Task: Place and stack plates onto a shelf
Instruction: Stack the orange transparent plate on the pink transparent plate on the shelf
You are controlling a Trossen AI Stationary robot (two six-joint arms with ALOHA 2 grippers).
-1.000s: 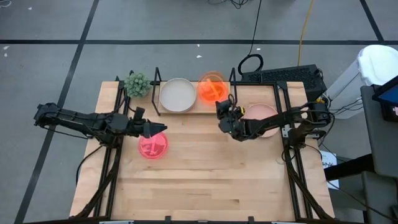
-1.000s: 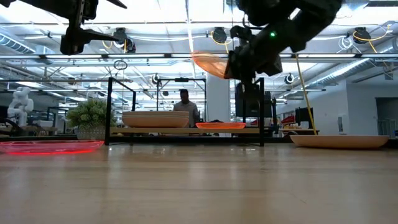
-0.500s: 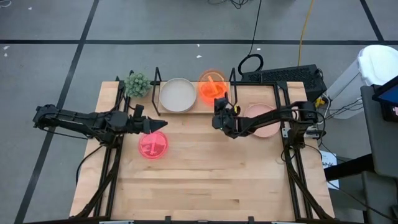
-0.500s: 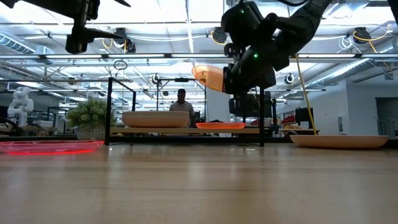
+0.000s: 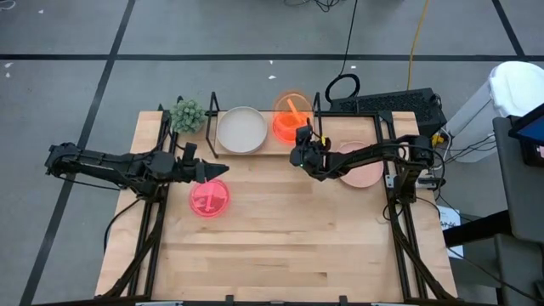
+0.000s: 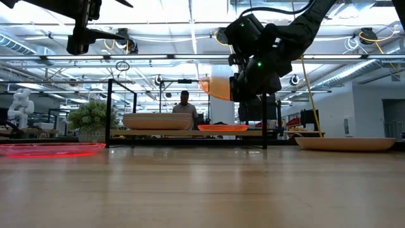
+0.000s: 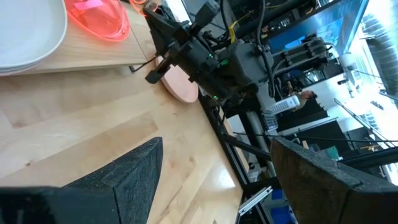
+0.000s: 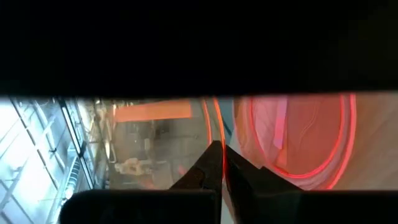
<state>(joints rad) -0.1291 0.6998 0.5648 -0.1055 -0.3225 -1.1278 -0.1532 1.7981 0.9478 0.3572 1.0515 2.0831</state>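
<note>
Neon orange plates (image 5: 290, 123) glowed translucent on the light wood shelf (image 5: 255, 151), beside a cream plate (image 5: 241, 129). A neon pink plate (image 5: 209, 199) sat translucent on the table (image 5: 280, 238); a matte pale pink plate (image 5: 364, 167) lay right.

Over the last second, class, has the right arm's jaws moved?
Yes. The right gripper, holding an orange plate, moved toward the shelf, over its orange plate.

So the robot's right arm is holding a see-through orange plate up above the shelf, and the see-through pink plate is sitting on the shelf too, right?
Not quite. The translucent neon pink plate lies on the wooden tabletop, under the left gripper, not on the shelf; the high view shows it. The rest holds: the right gripper holds a translucent orange plate above the shelf.
</note>
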